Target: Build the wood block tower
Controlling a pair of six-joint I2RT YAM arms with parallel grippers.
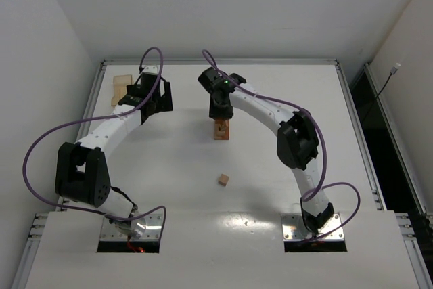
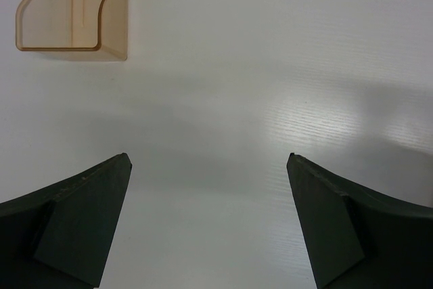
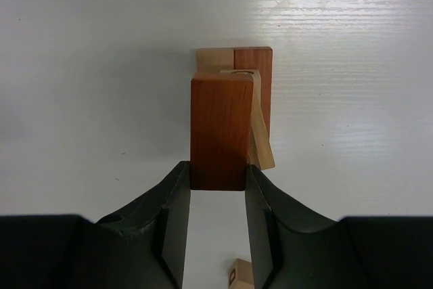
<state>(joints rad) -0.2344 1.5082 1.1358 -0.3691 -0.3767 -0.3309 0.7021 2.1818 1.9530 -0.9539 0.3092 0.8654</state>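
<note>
Your right hand (image 3: 216, 179) grips reddish block (image 3: 218, 130) over tower (image 1: 221, 130), middle of desk (image 1: 169, 167), probably steadying: tan piece (image 3: 262, 143) beneath leans. Your left hand (image 2: 208, 159) spread, empty, beside tray (image 2: 111, 11), clear of stack. Loose cube (image 1: 223, 180) waits nearer you.

Bright, even overhead light leaves the flat white table (image 1: 176, 167) with only faint, soft shadows, with streaky glare at 3 o'clock in the left wrist view and 1 o'clock in the right, where the reddish-brown rectangular wooden block (image 3: 218, 133) is sharp and the near black fingers (image 3: 149, 225) slightly soft.
</note>
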